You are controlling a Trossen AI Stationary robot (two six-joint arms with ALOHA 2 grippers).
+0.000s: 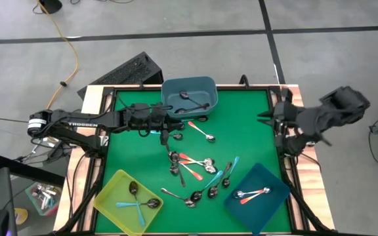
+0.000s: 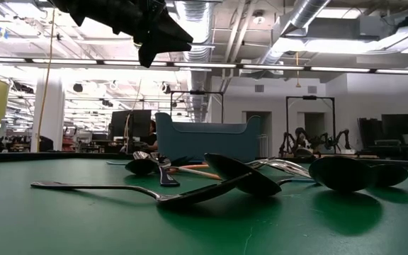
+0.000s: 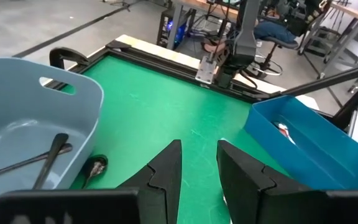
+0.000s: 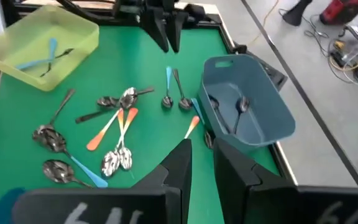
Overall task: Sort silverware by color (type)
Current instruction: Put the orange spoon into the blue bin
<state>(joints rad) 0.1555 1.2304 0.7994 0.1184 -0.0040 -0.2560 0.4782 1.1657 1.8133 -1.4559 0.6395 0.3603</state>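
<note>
The left gripper [image 1: 164, 136] is hovering empty, fingers narrowly parted; spoons [image 1: 199, 172] just beyond look light, stiff, slippery—pinch handles.

Even overhead lighting; the green felt worktop [image 1: 248, 131] appears bright and uniformly lit in the high view, with short soft shadows beneath the shiny metal-bowled spoons [image 1: 199, 172]. Low view: long ceiling light strips [image 2: 310, 68] flare white across the upper frame, silhouetting the dark arm at upper left; the nearest spoon bowls [image 2: 243, 176] are dark and slightly soft.
</note>
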